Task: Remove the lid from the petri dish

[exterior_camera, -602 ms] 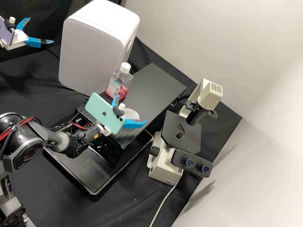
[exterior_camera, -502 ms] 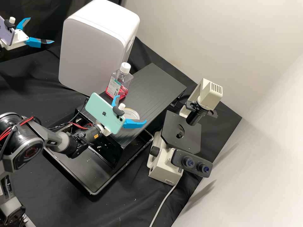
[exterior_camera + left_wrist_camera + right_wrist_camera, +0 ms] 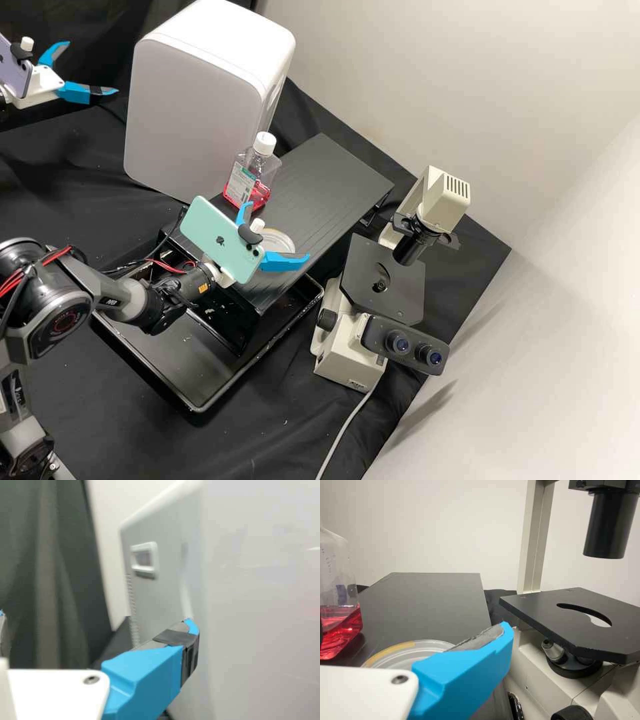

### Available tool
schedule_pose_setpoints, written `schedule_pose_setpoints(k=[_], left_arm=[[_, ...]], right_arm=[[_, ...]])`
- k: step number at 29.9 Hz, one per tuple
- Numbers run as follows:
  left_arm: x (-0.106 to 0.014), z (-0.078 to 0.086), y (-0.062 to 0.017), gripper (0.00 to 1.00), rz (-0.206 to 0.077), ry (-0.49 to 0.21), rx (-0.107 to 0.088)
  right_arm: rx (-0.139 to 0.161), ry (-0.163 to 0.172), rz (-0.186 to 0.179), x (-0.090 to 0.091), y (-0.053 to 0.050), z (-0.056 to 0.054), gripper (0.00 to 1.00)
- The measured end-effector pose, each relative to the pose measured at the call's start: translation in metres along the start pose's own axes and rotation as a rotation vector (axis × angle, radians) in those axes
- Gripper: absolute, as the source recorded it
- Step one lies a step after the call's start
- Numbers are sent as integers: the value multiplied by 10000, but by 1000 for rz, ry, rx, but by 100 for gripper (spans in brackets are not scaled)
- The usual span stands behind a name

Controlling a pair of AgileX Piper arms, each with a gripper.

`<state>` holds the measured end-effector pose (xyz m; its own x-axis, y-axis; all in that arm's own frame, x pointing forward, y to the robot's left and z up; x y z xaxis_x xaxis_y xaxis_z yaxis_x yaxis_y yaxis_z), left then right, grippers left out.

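No wording can be read anywhere. The flask of red liquid carries a teal-topped label whose print is too small to make out, and the mint-green case behind the right tool bears a small dark emblem without lettering. Tiny marks on the microscope base and on the right arm's grey link are likewise illegible.

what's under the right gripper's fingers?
The petri dish, resting on the black platform beneath the open right gripper. The gripper's body covers the dish's near edge, and its contents cannot be told.
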<state>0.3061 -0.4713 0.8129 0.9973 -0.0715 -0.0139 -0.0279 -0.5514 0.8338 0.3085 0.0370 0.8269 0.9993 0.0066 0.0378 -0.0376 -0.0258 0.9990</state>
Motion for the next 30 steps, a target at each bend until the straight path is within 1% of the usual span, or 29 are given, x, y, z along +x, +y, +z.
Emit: schedule_pose_setpoints(k=[2, 3, 4, 5, 6, 7, 8, 9, 10, 14, 17, 18, 20, 21, 22, 23, 25, 28, 30], left_arm=[[-25, 113, -12, 100, -5, -38, -3], [-62, 203, -35, 100, -15, -68, -4], [-86, 238, -31, 100, -15, -80, -5], [-122, 281, -46, 100, -22, -100, -1], [-180, 351, -63, 100, -27, -143, 14], [-225, 380, -86, 100, -29, -168, 20], [-271, 410, -115, 100, -32, -192, 22], [-304, 429, -143, 100, -38, -207, 18], [-344, 446, -173, 100, -44, -223, 10], [-473, 500, -280, 100, -81, -264, -27], [-567, 544, -343, 100, -97, -300, -34], [-595, 551, -358, 100, -99, -307, -40], [-654, 594, -383, 100, -97, -337, -43], [-683, 614, -394, 100, -96, -349, -50], [-703, 632, -406, 100, -100, -360, -50], [-730, 661, -430, 100, -109, -380, -52], [-769, 701, -472, 100, -134, -406, -69], [-823, 784, -546, 100, -169, -455, -64], [-840, 823, -581, 100, -185, -476, -60]], right_arm=[[0, 0, 0, 0, 0, 0, 100], [0, 0, 0, 0, 0, 0, 100], [0, 0, 0, 0, 0, 0, 100], [0, 0, 0, 0, 0, 0, 100], [0, 0, 0, 0, 0, 0, 100], [0, 0, 0, 0, 0, 0, 100], [0, 0, 0, 0, 0, 0, 100], [0, 0, 0, 0, 0, 0, 100], [0, 0, 0, 0, 0, 0, 100], [0, 0, 0, 0, 0, 0, 100], [0, 0, 0, 0, 0, 0, 100], [0, 0, 0, 0, 0, 0, 100], [0, 0, 0, 0, 0, 0, 100], [0, 0, 0, 0, 0, 0, 100], [0, 0, 0, 0, 0, 0, 100], [0, 0, 0, 0, 0, 0, 100], [0, 0, 0, 0, 0, 0, 100], [0, 0, 0, 0, 0, 0, 100], [0, 0, 0, 0, 0, 0, 100]])
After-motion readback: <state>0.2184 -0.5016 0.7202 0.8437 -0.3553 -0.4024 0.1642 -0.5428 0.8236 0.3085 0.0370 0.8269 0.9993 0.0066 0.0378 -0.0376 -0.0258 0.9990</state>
